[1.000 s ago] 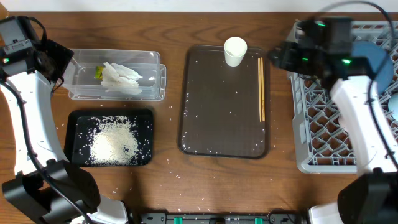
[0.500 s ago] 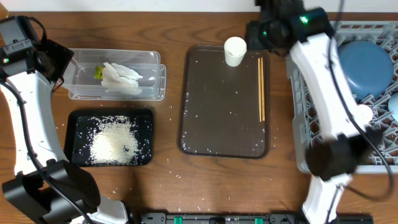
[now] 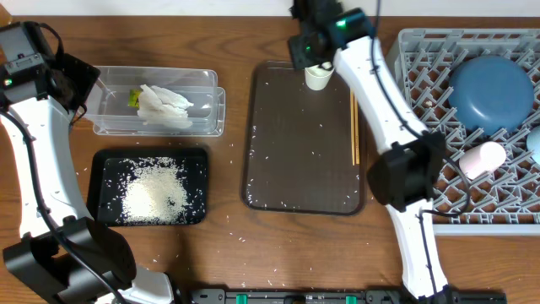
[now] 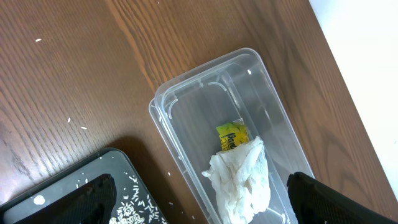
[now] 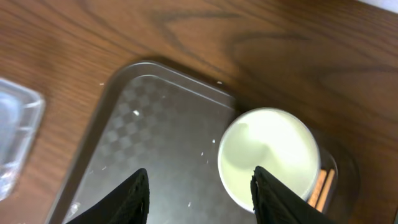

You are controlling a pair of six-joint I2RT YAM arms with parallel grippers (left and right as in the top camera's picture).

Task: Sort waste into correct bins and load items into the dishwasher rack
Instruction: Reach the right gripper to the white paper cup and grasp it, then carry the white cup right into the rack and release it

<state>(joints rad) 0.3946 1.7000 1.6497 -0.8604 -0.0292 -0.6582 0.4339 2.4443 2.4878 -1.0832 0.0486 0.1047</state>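
Since a second ago my right arm has swung off the rack [image 3: 422, 51] to the far end of the brown tray [image 3: 295, 169]; the left arm has not budged. My left gripper [image 4: 205, 199] hangs with its jaws wide apart over the clear tub [image 4: 193, 106], which holds the tissue [image 4: 242, 180] and wrapper [image 4: 231, 135]. Rice [image 3: 156, 192] fills the black tray [image 3: 101, 160] beside it.

The white cup [image 5: 267, 155] stands upright, mouth up, on the brown tray's far edge. My right gripper [image 5: 202, 193] has its jaws apart and nothing between them. The cup sits off-centre, its rim partly behind one fingertip. The chopsticks [image 3: 355, 118] lie along that tray's right edge, long axis far-to-near. The dark-blue dish [image 3: 492, 91] and pink cup [image 3: 479, 160] lie in the rack.
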